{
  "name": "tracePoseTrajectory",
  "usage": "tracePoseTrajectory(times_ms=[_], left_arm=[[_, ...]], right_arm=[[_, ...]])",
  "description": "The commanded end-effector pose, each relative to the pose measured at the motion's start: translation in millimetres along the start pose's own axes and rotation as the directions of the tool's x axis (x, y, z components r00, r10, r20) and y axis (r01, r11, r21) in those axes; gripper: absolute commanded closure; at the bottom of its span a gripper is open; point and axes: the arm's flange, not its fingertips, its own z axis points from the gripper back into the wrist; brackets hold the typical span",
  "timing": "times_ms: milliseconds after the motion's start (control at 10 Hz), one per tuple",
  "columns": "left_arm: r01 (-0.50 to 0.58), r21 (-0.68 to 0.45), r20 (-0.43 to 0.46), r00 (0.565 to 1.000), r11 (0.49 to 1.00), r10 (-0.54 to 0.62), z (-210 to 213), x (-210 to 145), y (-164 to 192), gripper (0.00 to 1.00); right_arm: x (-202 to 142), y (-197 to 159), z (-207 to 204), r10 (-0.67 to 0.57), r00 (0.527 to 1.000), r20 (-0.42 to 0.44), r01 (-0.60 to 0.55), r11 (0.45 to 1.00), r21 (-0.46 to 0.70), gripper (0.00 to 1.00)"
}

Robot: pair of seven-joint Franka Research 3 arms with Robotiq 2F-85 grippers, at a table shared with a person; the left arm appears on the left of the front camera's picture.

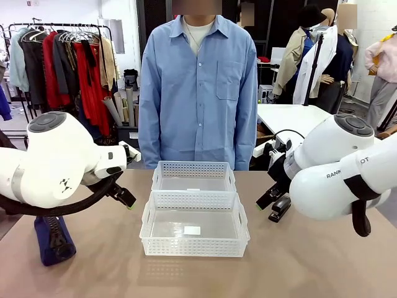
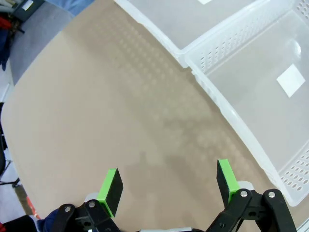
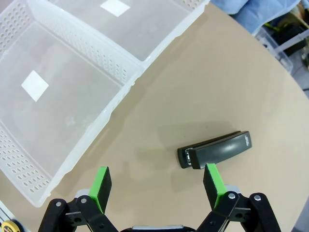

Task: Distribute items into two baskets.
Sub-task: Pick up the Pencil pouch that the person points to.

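Left end effector (image 2: 168, 186) and right end effector (image 3: 157, 186) wide, empty. Stapler (image 3: 215, 150) at 2 o'clock, off-centre: descend now, you'll clip it.

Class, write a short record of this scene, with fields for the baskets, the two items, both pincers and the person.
Containers: near basket and far basket, one right behind the other, neither holding an item
Item one: stapler lying on the table, right of the baskets, not gripped
Item two: navy pouch at the table's left, beside the left arm
Left arm: left pincer open over bare tabletop
Right arm: right pincer open, close by the stapler
Far side: person standing
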Motion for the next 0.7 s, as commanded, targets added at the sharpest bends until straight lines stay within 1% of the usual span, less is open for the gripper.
tracePoseTrajectory(times_ms=[0, 100, 300, 400, 500, 600], left_arm=[[-0.035, 0.039, -0.019, 0.999, 0.999, 0.036, 21, 3, 11, 0.0], [-0.049, 0.015, -0.03, 0.998, 0.999, 0.05, 39, 4, 24, 0.0], [-0.076, -0.015, -0.026, 0.997, 0.997, 0.076, 69, 8, 52, 0.0], [-0.091, -0.043, -0.017, 0.996, 0.995, 0.09, 84, 8, 64, 0.0], [-0.126, -0.086, -0.024, 0.992, 0.988, 0.124, 101, 7, 82, 0.0], [-0.137, -0.096, -0.04, 0.99, 0.986, 0.133, 119, -1, 101, 0.0]], right_arm=[[2, -15, 18, -0.052, 0.998, 0.03, 0.052, 0.999, 0.007, 0.0], [4, -30, 29, -0.088, 0.996, 0.03, 0.086, 0.994, 0.06, 0.0], [6, -54, 50, -0.115, 0.993, 0.03, 0.109, 0.983, 0.147, 0.0], [7, -69, 64, -0.14, 0.99, 0.035, 0.132, 0.975, 0.179, 0.0], [6, -89, 80, -0.176, 0.984, 0.04, 0.164, 0.965, 0.205, 0.0], [4, -104, 90, -0.201, 0.979, 0.046, 0.187, 0.96, 0.209, 0.0]])
